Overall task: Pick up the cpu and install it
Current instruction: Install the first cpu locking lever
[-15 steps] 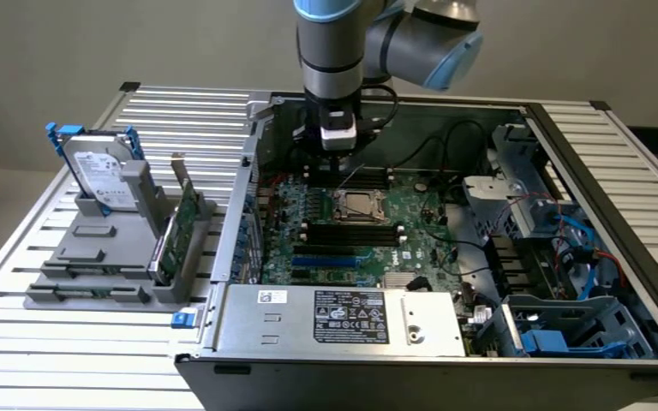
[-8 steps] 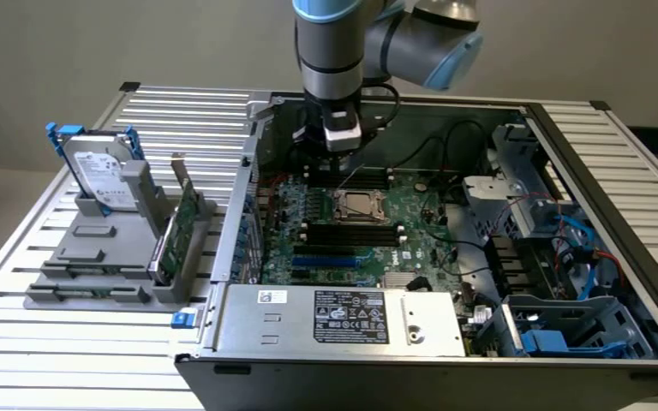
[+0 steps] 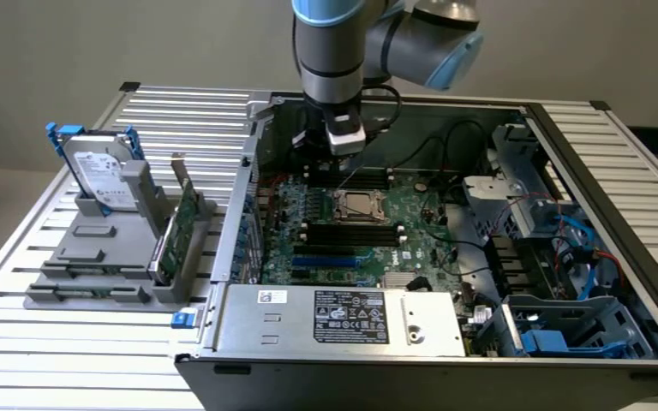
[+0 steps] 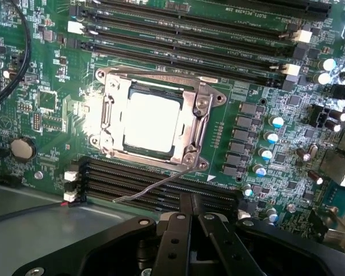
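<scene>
Wrist view: We're looking down on the green motherboard (image 4: 40,75), and the cpu (image 4: 152,121) is sitting in the socket, its silver top glaring bright inside the metal frame (image 4: 196,129).

Exterior view: We've got it too. The cpu (image 3: 360,205) is in the middle of the board, inside the open computer case (image 3: 237,223). The arm (image 3: 331,51) hangs over the far end of the board, wrist pointing down.

Wrist view: And the jaws? From here we see the two black fingers (image 4: 175,236) pressed together. They're closed, with nothing between them. They sit above the memory slots (image 4: 121,181) just beside the socket, clear of the chip.

Exterior view: Out on the exterior view's left, the hard drive (image 3: 100,175) with its blue bracket stands upright in a grey stand (image 3: 89,257) on the slatted surface (image 3: 32,342). A green card (image 3: 181,227) stands on edge in the same stand, just beside the case wall.

Wrist view: One more detail for us: a thin metal lever (image 4: 155,187) runs out from the socket's corner and lies across the memory slots, between the frame and the fingers. Whether that frame is clamped down, we can't tell.
</scene>
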Controlling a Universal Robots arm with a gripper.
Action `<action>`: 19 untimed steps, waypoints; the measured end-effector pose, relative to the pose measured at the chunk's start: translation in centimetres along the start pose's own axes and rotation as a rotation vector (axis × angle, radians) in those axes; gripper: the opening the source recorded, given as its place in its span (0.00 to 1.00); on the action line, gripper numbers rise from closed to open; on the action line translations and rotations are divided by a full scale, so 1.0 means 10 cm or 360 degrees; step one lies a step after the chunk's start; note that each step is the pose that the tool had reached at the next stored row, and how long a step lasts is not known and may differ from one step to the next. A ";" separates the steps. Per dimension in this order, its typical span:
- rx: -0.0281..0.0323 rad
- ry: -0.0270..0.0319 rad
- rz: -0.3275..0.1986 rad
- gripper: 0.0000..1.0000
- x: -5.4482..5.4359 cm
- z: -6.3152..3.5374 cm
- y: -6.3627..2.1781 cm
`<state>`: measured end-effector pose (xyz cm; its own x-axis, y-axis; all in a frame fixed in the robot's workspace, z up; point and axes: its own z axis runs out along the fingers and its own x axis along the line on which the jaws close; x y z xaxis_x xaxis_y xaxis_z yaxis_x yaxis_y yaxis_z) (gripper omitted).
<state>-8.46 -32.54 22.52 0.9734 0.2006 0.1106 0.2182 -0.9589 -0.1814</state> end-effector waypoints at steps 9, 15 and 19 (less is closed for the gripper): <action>0.00096 0.00279 -0.0229 0.11 0.00 0.023 0.010; 0.00152 0.00283 -0.0302 0.11 -0.01 0.045 0.031; 0.00149 0.00315 -0.0312 0.11 -0.02 0.090 0.052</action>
<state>-8.46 -32.89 21.53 0.9107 0.3791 0.1639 0.4041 -0.9000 -0.1636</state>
